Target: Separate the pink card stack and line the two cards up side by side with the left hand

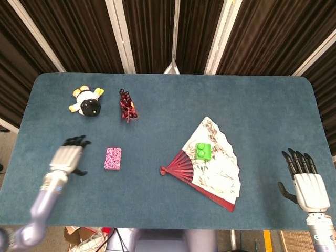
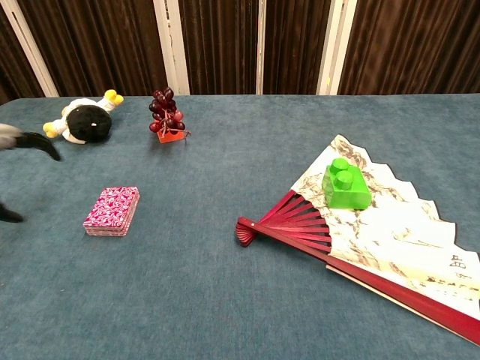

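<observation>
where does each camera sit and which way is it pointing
Head view: high above the near edge, looking steeply down on the whole table; shows the left hand and forearm and the right hand.
Chest view: low at the near edge, looking across toward the curtains; only dark fingertips of the left hand show.
Shared: cards, fan, green block, grapes, plush.

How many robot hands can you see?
2. The white left hand hovers beside the pink patterned card stack; the white right hand sits at the table's right edge.

left hand (image 1: 67, 157) near pink card stack (image 1: 112, 158)
</observation>
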You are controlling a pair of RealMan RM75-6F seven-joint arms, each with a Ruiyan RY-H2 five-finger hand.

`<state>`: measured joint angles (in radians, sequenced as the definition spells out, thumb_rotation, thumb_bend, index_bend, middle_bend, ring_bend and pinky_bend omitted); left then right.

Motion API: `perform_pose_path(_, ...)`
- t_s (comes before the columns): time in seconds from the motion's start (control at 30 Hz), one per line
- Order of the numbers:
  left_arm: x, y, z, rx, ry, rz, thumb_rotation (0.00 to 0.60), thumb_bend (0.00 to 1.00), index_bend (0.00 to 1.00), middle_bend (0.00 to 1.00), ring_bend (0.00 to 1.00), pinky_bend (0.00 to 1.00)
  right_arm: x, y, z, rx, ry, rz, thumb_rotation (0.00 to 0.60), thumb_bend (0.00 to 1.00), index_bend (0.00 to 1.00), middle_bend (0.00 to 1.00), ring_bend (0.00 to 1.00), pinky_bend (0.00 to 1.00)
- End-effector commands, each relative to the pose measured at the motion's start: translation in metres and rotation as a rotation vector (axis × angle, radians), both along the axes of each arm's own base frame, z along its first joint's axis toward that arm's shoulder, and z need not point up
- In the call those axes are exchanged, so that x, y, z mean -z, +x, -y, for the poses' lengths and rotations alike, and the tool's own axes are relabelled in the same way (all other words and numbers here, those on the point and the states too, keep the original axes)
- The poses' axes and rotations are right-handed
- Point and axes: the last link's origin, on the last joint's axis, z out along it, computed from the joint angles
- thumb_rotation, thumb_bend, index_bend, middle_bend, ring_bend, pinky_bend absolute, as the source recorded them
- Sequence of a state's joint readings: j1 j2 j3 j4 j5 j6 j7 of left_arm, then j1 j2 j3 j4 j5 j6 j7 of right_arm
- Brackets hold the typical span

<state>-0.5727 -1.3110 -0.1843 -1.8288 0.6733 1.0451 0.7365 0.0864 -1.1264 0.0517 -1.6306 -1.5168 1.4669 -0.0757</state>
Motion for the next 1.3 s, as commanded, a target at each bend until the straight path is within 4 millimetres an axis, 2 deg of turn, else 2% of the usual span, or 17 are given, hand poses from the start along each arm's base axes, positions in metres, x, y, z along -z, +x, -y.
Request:
perform_pose_path(0.03, 0.025, 0.018, -0.012, 0.011, -0.032, -0.026, 0.6, 0.16, 0.2, 0.0, 0.0, 0.0, 0.0, 0.0, 0.0, 0.0, 0.002, 0.005, 0.6, 0.37, 0.0, 0.0, 0.0, 0.05)
perform_pose_path(0.33, 0.051, 0.042, -0.023, 0.026, -0.048, -0.06, 0.6, 0.18, 0.22, 0.0, 0.0, 0.0, -0.001, 0.0, 0.0, 0.001, 0.001, 0.013, 0.6, 0.37, 0.0, 0.0, 0.0, 0.05)
perform_pose_path(0.87, 0.07, 0.047, -0.033, 0.003, -0.067, -0.092, 0.6, 0.2, 0.24, 0.0, 0.0, 0.0, -0.002, 0.0, 0.001, 0.002, -0.001, 0.022, 0.6, 0.37, 0.0, 0.0, 0.0, 0.05)
perform_pose_path(0.93, 0.073, 0.048, -0.033, 0.002, -0.069, -0.089, 0.6, 0.23, 0.26, 0.0, 0.0, 0.0, -0.002, 0.0, 0.002, 0.004, 0.001, 0.022, 0.6, 0.37, 0.0, 0.0, 0.0, 0.05)
perform_pose_path(1.17, 0.075, 0.051, -0.033, 0.01, -0.053, -0.072, 0.6, 0.37, 0.5, 0.0, 0.0, 0.01, -0.001, 0.0, 0.001, 0.004, -0.001, 0.024, 0.6, 0.37, 0.0, 0.0, 0.0, 0.05)
perform_pose_path(1.3, 0.073, 0.052, -0.033, 0.018, -0.041, -0.062, 0.6, 0.39, 0.55, 0.0, 0.0, 0.01, -0.002, 0.0, 0.001, 0.003, -0.001, 0.024, 0.6, 0.37, 0.0, 0.0, 0.0, 0.05)
